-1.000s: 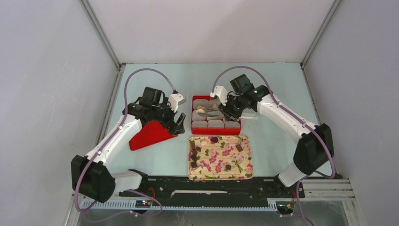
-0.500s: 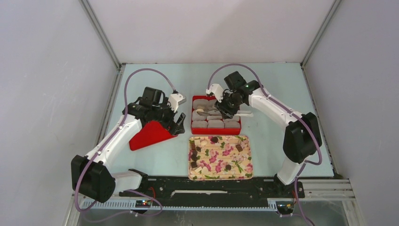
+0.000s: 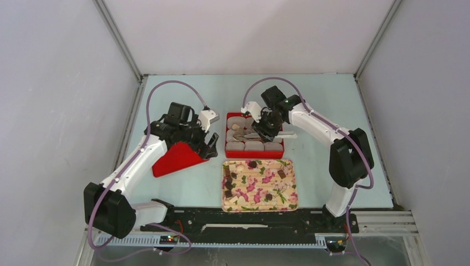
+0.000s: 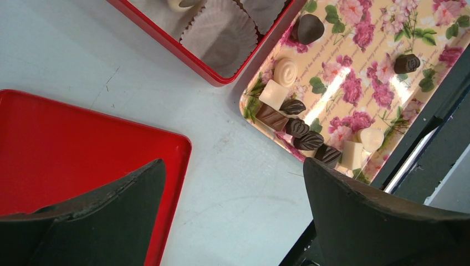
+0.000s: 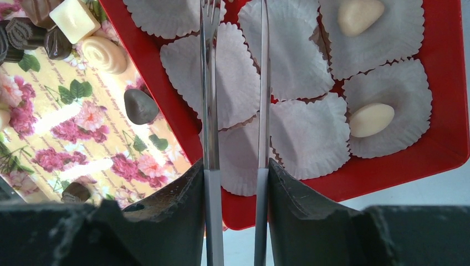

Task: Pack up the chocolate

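Right tool (image 5: 235,180): clamped on the handles of metal tongs (image 5: 209,83), prongs parted, over the red box (image 5: 443,111). The tips run off the top of the wrist view, and nothing shows between the visible lengths.
Left tool (image 4: 233,166): wide, holding nothing, above the edge of the red lid (image 4: 66,149) on the desk (image 4: 83,50).
Chocolate, packed: three pale cream rounded pieces (image 5: 371,119), each in its own paper cup (image 5: 233,77). The other cups in view are bare.
Chocolate, unpacked: the rest lies on the flowered tray (image 4: 338,83) just beside the box. There is a cream swirl (image 4: 286,70), cream squares, dark ribbed leaf shapes (image 4: 299,127) and dark domes. Several touch in a row along one edge.
Risk, cups: a prong may catch a crinkled wall and drag or tip a cup; they overlap and look light.
Risk, grip: glossy rounded pieces could slip from thin metal prongs. Picking from the crowded row could knock its neighbours.
Risk, pressure: too hard a squeeze may mark the surface.
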{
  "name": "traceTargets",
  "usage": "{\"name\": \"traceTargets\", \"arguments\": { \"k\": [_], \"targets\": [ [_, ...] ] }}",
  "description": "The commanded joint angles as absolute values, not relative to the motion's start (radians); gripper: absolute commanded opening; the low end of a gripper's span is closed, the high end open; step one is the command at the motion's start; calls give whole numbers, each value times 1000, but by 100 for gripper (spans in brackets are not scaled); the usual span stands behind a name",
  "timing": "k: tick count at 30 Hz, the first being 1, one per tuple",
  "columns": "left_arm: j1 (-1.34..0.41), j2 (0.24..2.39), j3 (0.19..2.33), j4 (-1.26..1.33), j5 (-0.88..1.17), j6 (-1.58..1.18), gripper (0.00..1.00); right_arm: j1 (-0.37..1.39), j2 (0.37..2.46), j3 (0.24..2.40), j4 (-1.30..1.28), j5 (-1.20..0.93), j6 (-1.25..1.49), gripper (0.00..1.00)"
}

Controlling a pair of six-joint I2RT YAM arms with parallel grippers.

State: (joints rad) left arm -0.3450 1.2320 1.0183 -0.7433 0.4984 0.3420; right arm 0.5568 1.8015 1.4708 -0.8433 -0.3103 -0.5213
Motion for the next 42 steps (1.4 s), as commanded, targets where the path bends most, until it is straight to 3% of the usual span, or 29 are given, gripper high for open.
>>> {"name": "traceTargets", "arguments": {
  "k": [1, 12, 23, 30, 42],
  "targets": [
    [-350, 1212, 1054, -732, 487, 365, 100, 565, 1805, 1522, -830, -311, -509, 42],
    [-350, 1212, 1055, -732, 484, 364, 100, 562, 1768, 1530, -835, -307, -509, 42],
    [-350, 1221, 1053, -723, 479, 361, 100, 506, 1447, 1316, -890, -414, -566, 43],
    [-350, 1242, 1055, -711, 476, 357, 100, 598, 1276, 1141, -980, -466, -649, 43],
    [-350, 1216, 1047, -707, 462, 354, 100, 715, 1422, 1106, -885, -263, -672, 44]
  ]
}}
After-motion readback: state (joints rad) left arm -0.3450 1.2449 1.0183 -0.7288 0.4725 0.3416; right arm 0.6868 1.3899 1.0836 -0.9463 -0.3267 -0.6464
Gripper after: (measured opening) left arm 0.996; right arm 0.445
